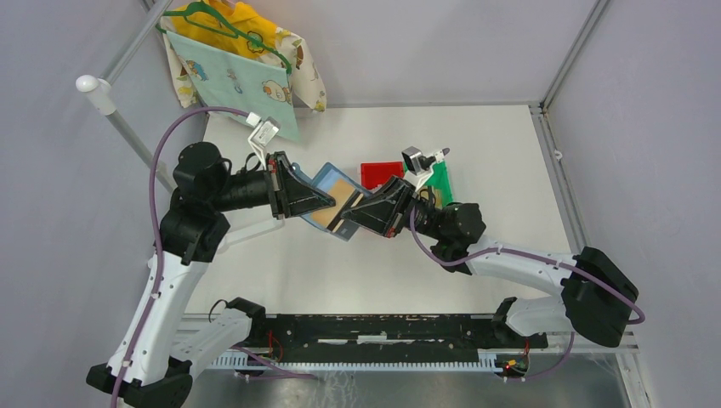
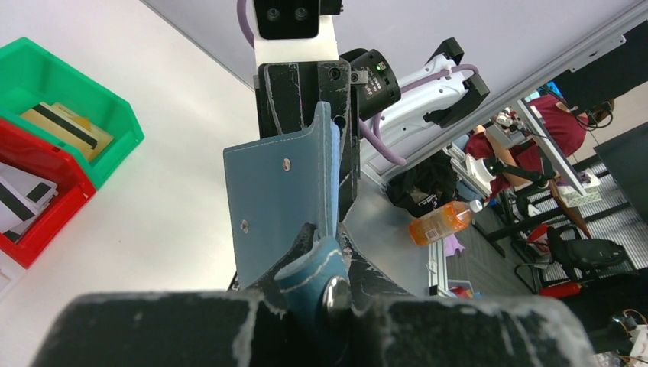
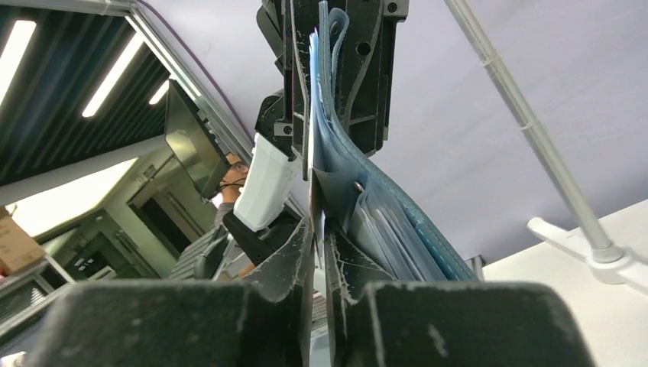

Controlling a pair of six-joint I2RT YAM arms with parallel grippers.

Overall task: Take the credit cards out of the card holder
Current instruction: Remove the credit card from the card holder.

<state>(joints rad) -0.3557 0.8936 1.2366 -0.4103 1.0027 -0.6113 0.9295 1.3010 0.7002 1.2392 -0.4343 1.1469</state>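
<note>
Holder (image 1: 338, 191) was mid-air over table (image 1: 281, 272) centre; left gripper (image 1: 330, 201) clamped its strap end, right gripper (image 1: 347, 218) pinched its right edge; risk was a pull yanking the holder free, no card out.

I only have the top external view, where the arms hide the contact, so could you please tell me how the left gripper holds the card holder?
Observer: The left gripper is shut on the card holder at its strap end.
Operator: Thank you. And the other arm?
Observer: The right gripper is shut on a thin edge of the holder; whether a card is pinched too, I cannot tell.
Operator: Is any card out yet?
Observer: A gold-tan card with a dark stripe lies in the green bin.
</note>
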